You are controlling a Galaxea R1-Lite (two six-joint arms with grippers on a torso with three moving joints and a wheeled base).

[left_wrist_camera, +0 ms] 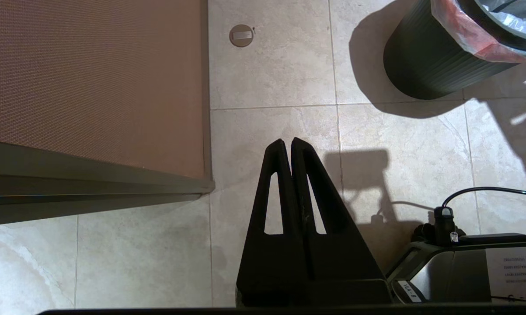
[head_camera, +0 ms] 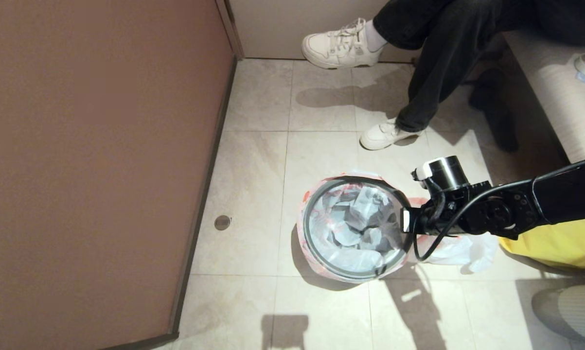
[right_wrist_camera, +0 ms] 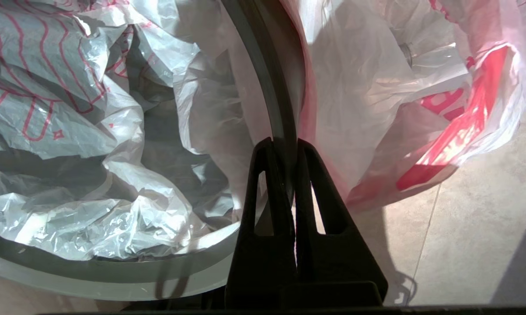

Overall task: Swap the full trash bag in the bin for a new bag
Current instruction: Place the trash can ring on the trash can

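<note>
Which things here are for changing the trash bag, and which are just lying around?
For the job: bin; new bag inside it; grey hoop; full trash bag on the floor beside the bin; right gripper, shut on the grey hoop.

Just there: white shoes; floor drain; yellow thing; left gripper, parked.

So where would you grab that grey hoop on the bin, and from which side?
Pinch the grey hoop by its thin band from above, at the edge nearest the right arm, one finger inside the ring, one outside. It is narrow and lies flat atop the bin, so only its edge offers a hold. The right tool is closed on it there.
</note>
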